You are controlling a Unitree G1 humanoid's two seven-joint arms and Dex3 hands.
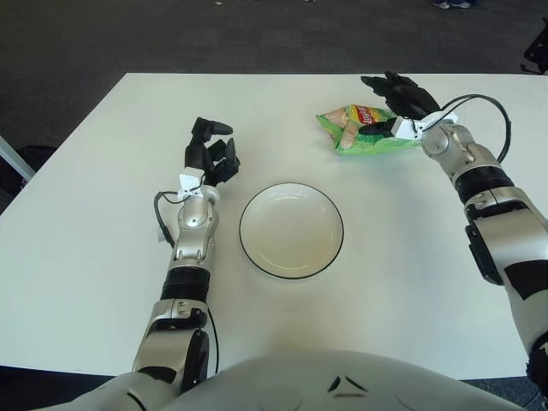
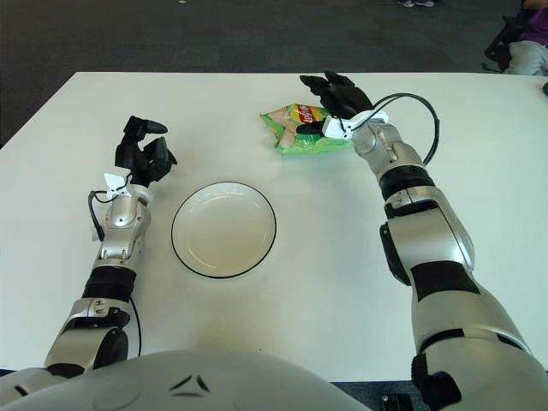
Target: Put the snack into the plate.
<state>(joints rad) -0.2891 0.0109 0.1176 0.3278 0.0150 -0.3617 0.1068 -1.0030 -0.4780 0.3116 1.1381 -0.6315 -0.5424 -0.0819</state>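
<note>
Your right hand (image 1: 396, 96) is at the snack (image 1: 360, 128), on its 3 o'clock side, with the black fingers (image 1: 383, 83) spread over the bag's far right corner and a thumb tip over its middle. It does not grip the bag. The snack, a green bag with a red and yellow logo, lies flat on the white table (image 1: 86, 214) at about 1 o'clock from the plate (image 1: 291, 229), well apart from it. The plate is white with a dark rim and holds nothing. Your left hand (image 1: 211, 150) shows at 10 o'clock from the plate, near its rim, fingers loosely curled and holding nothing. A thin cable (image 1: 160, 218) loops beside that wrist.
</note>
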